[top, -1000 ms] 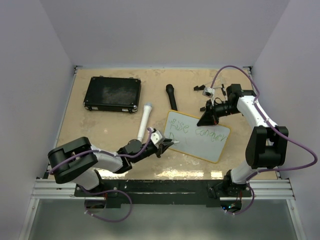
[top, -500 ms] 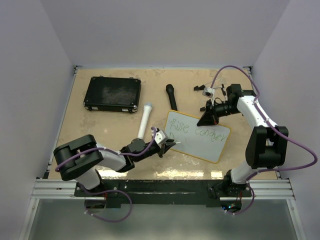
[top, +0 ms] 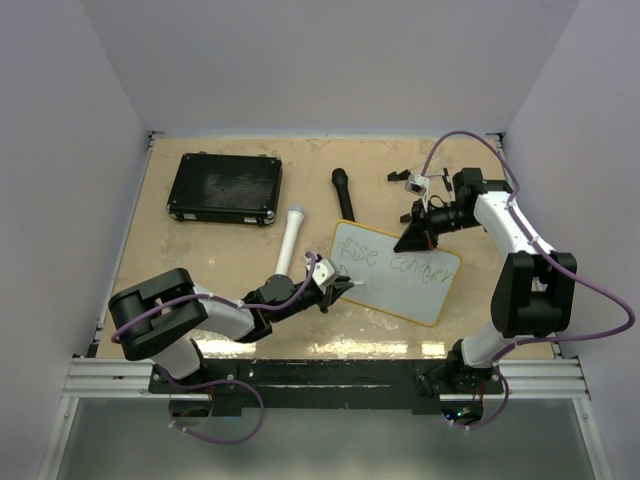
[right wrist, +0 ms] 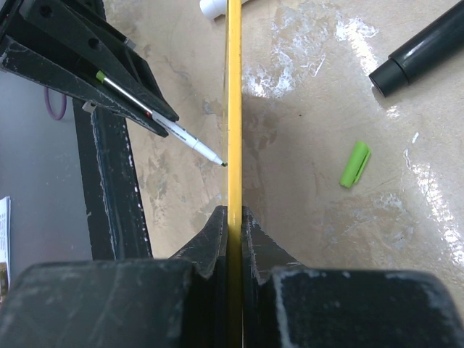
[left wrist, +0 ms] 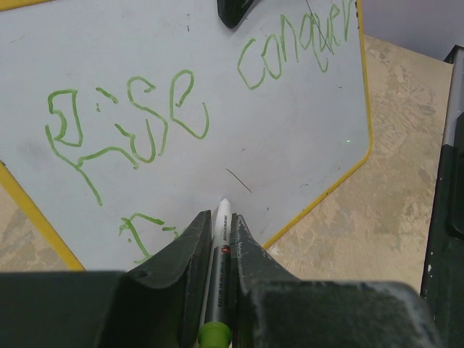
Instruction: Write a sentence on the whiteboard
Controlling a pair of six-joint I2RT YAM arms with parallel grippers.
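The whiteboard (top: 412,296) lies tilted at the table's middle right, white with a yellow rim. Green words "Rise conquer" (left wrist: 145,116) cross it, with a few green strokes (left wrist: 141,230) starting a lower line. My left gripper (top: 337,286) is shut on a green-ended marker (left wrist: 221,243) at the board's near-left part; the marker's tip is at the white surface, right of the lower strokes. My right gripper (top: 412,238) is shut on the board's far rim (right wrist: 233,109), seen edge-on between its fingers (right wrist: 217,232). The marker also shows in the right wrist view (right wrist: 174,130).
A black case (top: 224,188) lies at the far left. A white cylinder (top: 291,240) and a black cylinder (top: 344,193) lie left of and behind the board. A green cap (right wrist: 354,164) lies on the table beyond the board. Small black parts (top: 400,178) sit near the right arm.
My left gripper with the marker has shifted slightly right and farther onto the board, and the left elbow has swung right. The right arm and board have not moved.
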